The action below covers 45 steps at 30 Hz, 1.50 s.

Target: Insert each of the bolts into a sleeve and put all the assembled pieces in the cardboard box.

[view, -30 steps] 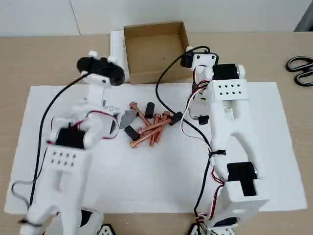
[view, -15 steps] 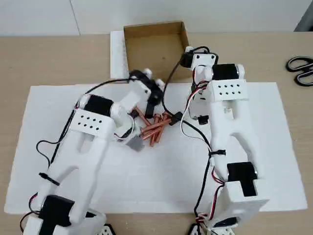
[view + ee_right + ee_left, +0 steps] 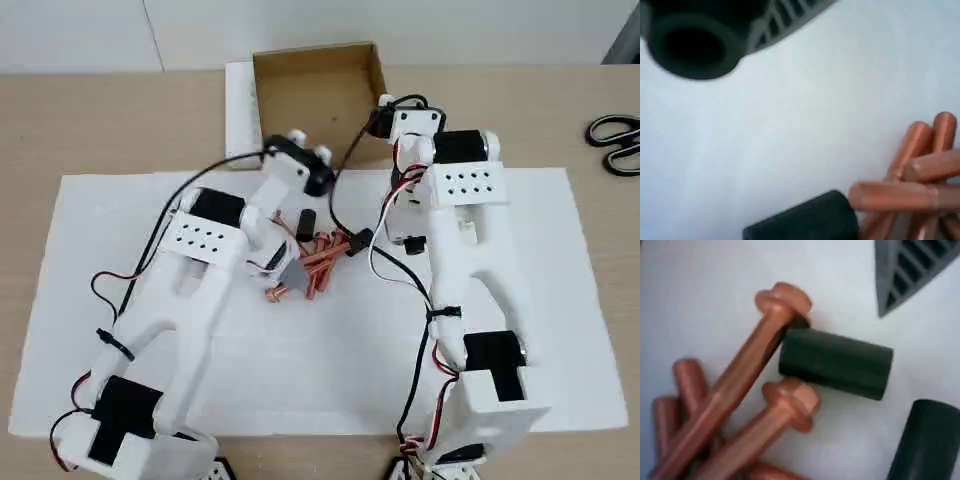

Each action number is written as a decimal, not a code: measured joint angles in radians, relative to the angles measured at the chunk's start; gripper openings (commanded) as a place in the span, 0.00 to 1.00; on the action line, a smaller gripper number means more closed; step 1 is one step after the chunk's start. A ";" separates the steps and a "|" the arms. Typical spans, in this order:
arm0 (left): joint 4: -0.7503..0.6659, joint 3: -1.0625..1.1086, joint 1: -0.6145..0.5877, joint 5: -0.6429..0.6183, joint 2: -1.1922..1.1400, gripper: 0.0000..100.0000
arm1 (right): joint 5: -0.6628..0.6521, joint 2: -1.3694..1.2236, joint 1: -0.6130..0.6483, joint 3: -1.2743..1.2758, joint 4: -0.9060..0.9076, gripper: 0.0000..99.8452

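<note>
White paper sheet (image 3: 330,380) is spread over a light wooden table (image 3: 100,110), and the two arms are mounted at its near edge. Farther in, the left gripper (image 3: 289,267) is hung low over a heap of copper-coloured metal bolts (image 3: 318,258) at the middle of the sheet, presumably so that one bolt can be picked out. Its fingers are seen spread apart with nothing between them. One grey ribbed fingertip (image 3: 905,270) is shown near, but clear of, a loose black cylindrical sleeve (image 3: 835,362) that is laid on its side against two bolt heads.

Level with the heap, on the right arm's side, the right gripper (image 3: 408,240) is held close above the sheet. A second black sleeve (image 3: 690,45) appears to be clamped in its fingers with the open bore turned outward, judged to be presented that way so that a bolt can be pushed in. The heap is left near that gripper but apart from it.

At the far edge, the brown cardboard box (image 3: 315,50) is set open-topped to receive the assembled pieces.
</note>
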<state>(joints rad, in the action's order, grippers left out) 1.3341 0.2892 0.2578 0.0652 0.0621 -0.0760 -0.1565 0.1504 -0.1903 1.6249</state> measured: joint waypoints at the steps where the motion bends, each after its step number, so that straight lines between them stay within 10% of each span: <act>1: -0.003 -0.005 0.006 -0.103 0.000 0.31 | 0.000 0.000 -0.002 0.000 0.000 0.01; 15: 0.107 -0.028 0.032 -1.091 -0.012 0.31 | 0.000 0.000 -0.032 0.000 0.000 0.01; 45: -0.109 0.137 0.153 -1.375 -0.012 0.20 | 0.000 0.000 -0.061 0.000 -0.003 0.01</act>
<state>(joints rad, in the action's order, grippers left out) 1.2252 0.4258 0.4112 -1.3096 0.0499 -0.0760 -0.1565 0.0890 -0.1903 1.6218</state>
